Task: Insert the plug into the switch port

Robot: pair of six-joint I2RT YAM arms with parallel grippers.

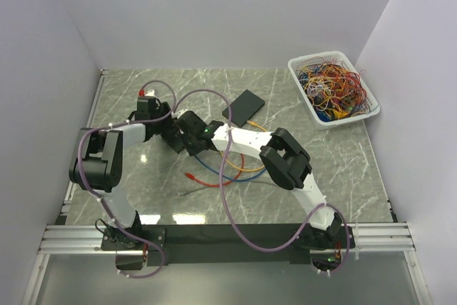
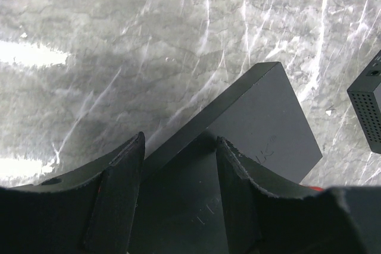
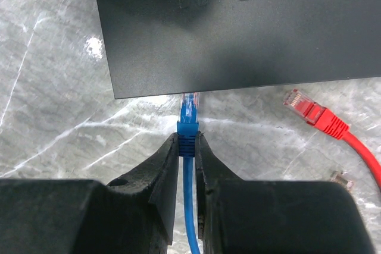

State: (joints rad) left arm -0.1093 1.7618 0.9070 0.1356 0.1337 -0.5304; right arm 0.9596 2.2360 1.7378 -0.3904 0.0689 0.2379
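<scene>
The right jaws pinch the blue plug (image 3: 189, 111) behind its tip, which meets the edge of the TP-Link switch (image 3: 238, 34) clamped between the half-spread left jaws; slight tilt could jam it against the casing.

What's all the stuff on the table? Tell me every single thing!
TP-Link switch: one, black, left of the table's middle.
blue plug: one, blue, tip at the switch's edge.
blue cable: one, blue, trailing from that plug.
red cable: one, red, loose beside the blue one.
orange cable: one, orange, under the right arm.
grey cable: one, grey, near the front.
flat plate: one, black, behind the arms.
basket: one, white, far right corner.
tangled wires: many, mixed colours, in the basket.
table: one, grey marble.
left fingers: two, black, clamped on the switch.
right fingers: two, black, pinching the blue plug.
</scene>
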